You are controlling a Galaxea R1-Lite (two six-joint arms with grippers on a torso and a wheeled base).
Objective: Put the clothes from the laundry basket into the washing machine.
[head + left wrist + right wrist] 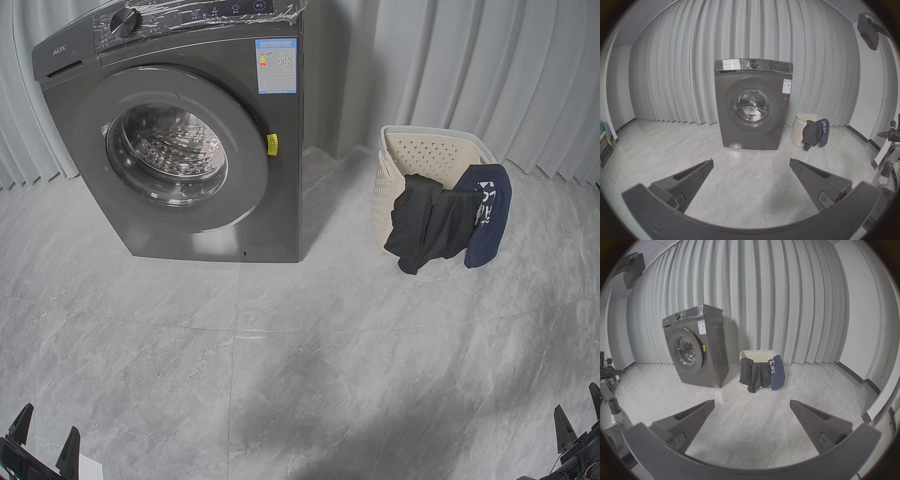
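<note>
Washing machine (278, 200): no clothes inside that you can see; door (165, 153) looks shut, so you likely open it first
Laundry basket (431, 140): on the floor (300, 350), just to the machine's right
Black garment (425, 225), navy garment (490, 215): draped over the basket's front rim, both yet to move
Left tool (750, 162), right tool (752, 402): fingers apart, empty, well apart from the basket
Hidden: basket's bottom, so you cannot tell if more lies within

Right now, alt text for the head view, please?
A grey washing machine stands on a marbled floor beside a cream laundry basket, with a black garment and a navy garment draped over the basket's rim. The left gripper and right gripper sit open at the bottom corners.
</note>
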